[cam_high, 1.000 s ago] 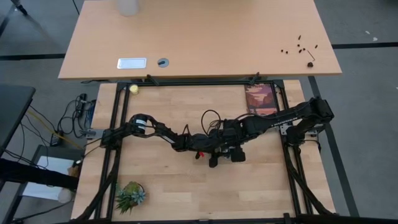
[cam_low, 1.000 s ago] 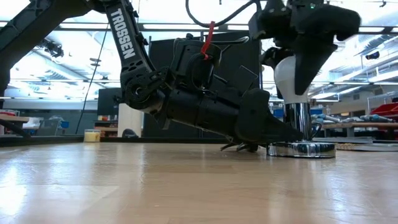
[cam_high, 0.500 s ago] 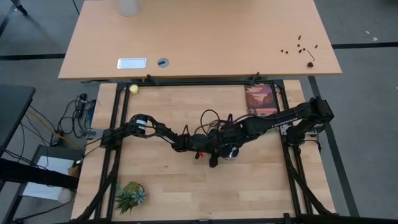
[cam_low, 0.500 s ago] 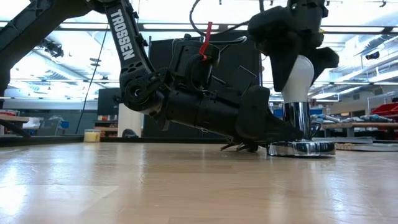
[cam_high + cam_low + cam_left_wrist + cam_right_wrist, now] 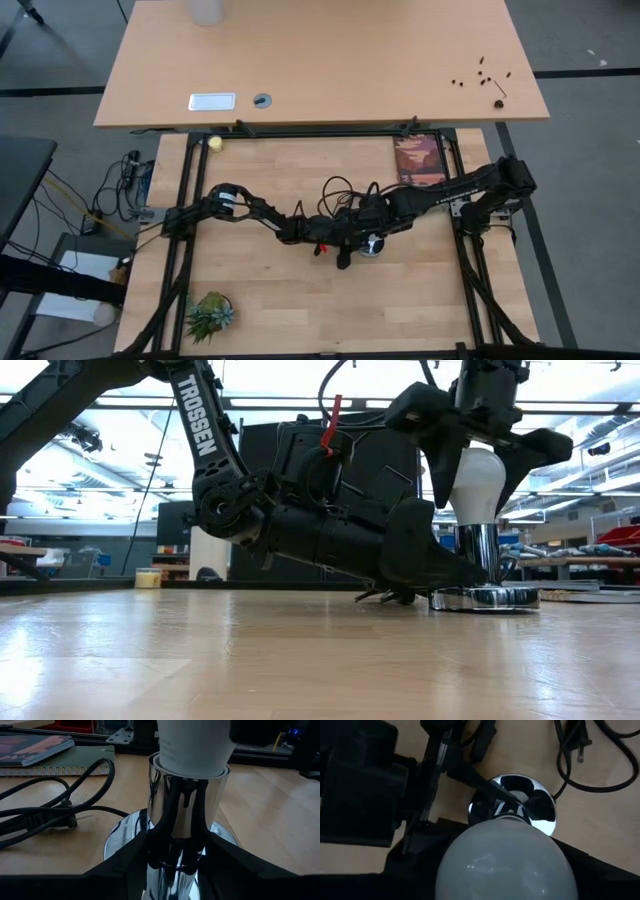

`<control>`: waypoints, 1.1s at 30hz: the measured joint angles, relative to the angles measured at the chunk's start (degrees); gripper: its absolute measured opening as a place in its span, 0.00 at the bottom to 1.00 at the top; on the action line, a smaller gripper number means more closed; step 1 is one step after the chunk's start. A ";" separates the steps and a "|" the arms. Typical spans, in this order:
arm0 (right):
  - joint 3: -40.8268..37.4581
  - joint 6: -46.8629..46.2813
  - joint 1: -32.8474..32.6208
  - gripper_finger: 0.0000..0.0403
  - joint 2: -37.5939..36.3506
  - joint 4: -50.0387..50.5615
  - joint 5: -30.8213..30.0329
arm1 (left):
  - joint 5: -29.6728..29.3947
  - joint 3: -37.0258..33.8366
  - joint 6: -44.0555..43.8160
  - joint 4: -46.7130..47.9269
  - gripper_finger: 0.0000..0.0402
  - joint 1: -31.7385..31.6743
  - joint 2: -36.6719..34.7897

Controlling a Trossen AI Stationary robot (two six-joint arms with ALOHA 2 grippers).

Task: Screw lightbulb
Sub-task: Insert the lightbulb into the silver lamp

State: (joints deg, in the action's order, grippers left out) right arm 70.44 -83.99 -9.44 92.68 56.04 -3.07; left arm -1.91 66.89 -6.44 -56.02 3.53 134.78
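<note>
Right jaws (image 5: 476, 470) have spread apart around the lightbulb (image 5: 474, 488) since a moment ago; left jaws (image 5: 172, 865) stay clamped on the socket (image 5: 484, 598).

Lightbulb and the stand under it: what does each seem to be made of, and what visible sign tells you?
Lightbulb: looks like frosted white glass or plastic, matt, with only faint highlights; which one is unclear.
Stand: looks like polished chromed metal, since it mirrors the left claw's dark fingers.
</note>
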 joint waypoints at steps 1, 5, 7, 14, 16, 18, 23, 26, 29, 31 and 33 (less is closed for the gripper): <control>0.74 1.09 0.45 0.71 0.12 0.95 0.20 | 0.02 0.05 -0.10 0.03 0.48 0.00 0.00; 3.86 6.45 2.43 0.72 0.14 4.79 0.61 | -0.07 0.18 -0.28 -0.33 0.48 -0.02 -0.17; 5.23 9.17 3.36 0.73 0.14 6.52 0.67 | 0.00 0.18 -0.26 -0.33 0.48 -0.10 -0.17; 6.55 14.35 5.42 0.77 0.12 7.14 1.03 | 0.03 0.02 -0.15 0.34 0.48 -0.13 -0.08; 6.66 15.28 5.56 0.79 -0.14 7.35 0.88 | 0.13 0.03 0.29 0.52 0.48 -0.11 -0.04; 6.72 16.06 5.65 0.79 -0.25 7.39 0.65 | 0.20 0.03 0.39 0.49 0.48 -0.07 -0.04; 6.95 19.40 5.92 0.80 -0.19 7.89 1.22 | 0.33 0.05 0.39 0.69 0.48 -0.04 -0.04; 8.44 24.52 6.73 0.80 -0.19 8.48 2.78 | 0.35 0.05 0.37 0.69 0.48 -0.04 -0.05; 10.20 29.78 7.59 0.80 -0.19 8.46 3.13 | 0.36 0.05 0.37 0.69 0.48 -0.04 -0.07; 11.26 33.30 8.19 0.80 -0.19 8.40 3.12 | 0.40 0.05 0.38 0.69 0.48 -0.04 -0.07; 12.20 37.93 8.94 0.80 -0.14 8.88 4.91 | 0.41 0.05 0.39 0.81 0.48 -0.04 -0.07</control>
State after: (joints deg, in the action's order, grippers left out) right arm 82.64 -46.06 -0.49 92.54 64.91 1.84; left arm -1.50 66.94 -6.04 -55.21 3.49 134.72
